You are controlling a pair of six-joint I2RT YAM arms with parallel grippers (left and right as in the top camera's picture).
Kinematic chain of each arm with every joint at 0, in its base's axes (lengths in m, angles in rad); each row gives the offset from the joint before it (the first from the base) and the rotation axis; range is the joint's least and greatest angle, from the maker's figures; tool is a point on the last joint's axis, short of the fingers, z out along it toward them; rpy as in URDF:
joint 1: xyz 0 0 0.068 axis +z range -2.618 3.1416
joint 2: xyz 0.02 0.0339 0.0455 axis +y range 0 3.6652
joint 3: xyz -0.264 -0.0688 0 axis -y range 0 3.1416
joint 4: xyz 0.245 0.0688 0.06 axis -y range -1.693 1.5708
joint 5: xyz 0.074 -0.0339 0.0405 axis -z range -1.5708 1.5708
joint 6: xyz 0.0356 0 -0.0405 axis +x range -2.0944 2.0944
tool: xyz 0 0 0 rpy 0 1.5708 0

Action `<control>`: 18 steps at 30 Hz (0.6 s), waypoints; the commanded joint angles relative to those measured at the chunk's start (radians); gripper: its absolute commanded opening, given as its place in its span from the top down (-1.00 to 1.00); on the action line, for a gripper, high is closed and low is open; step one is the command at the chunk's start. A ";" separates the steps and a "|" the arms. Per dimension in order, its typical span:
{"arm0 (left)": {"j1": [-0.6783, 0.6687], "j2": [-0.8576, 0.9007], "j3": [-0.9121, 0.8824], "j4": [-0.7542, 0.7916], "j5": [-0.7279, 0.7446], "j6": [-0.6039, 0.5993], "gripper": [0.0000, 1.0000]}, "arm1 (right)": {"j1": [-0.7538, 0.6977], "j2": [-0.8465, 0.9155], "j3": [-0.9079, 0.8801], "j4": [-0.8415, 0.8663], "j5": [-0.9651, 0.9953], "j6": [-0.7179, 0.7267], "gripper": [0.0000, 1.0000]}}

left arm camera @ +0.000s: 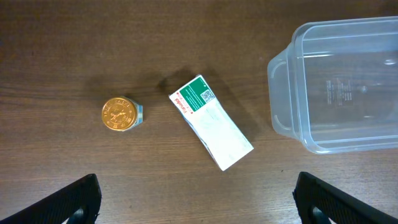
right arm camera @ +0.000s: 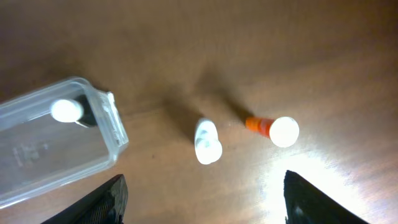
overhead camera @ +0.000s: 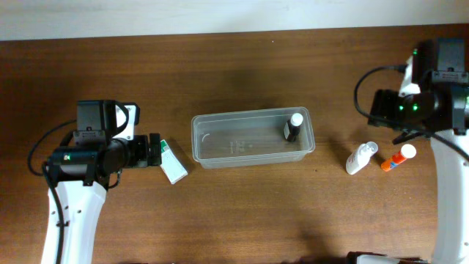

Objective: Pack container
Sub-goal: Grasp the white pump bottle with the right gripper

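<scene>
The clear plastic container (overhead camera: 220, 143) sits at the table's middle, also seen in the left wrist view (left arm camera: 283, 93) and the right wrist view (right arm camera: 37, 155). A dark bottle with a white cap (overhead camera: 293, 126) stands inside its right end. A white and green box (overhead camera: 174, 165) lies flat left of the container. A gold-lidded jar (left arm camera: 122, 114) stands left of the box. A white bottle (overhead camera: 361, 158) and an orange-and-white bottle (overhead camera: 398, 158) lie right of the container. My left gripper (left arm camera: 198, 199) is open and empty above the box. My right gripper (right arm camera: 205, 199) is open and empty above the two bottles.
The wooden table (overhead camera: 249, 213) runs back to a pale wall edge (overhead camera: 220, 18). The arms' white bases stand at the front left (overhead camera: 69, 220) and front right (overhead camera: 451, 205).
</scene>
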 commanded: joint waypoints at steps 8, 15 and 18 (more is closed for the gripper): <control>0.006 0.005 0.019 0.003 0.011 -0.003 -0.99 | -0.086 0.084 -0.344 0.168 -0.117 -0.064 -0.45; 0.006 0.005 0.019 0.003 0.011 -0.003 -0.99 | -0.087 0.169 -0.435 0.238 -0.124 -0.066 -0.44; 0.006 0.005 0.019 0.003 0.011 -0.003 -0.99 | -0.087 0.196 -0.437 0.251 -0.124 -0.066 -0.43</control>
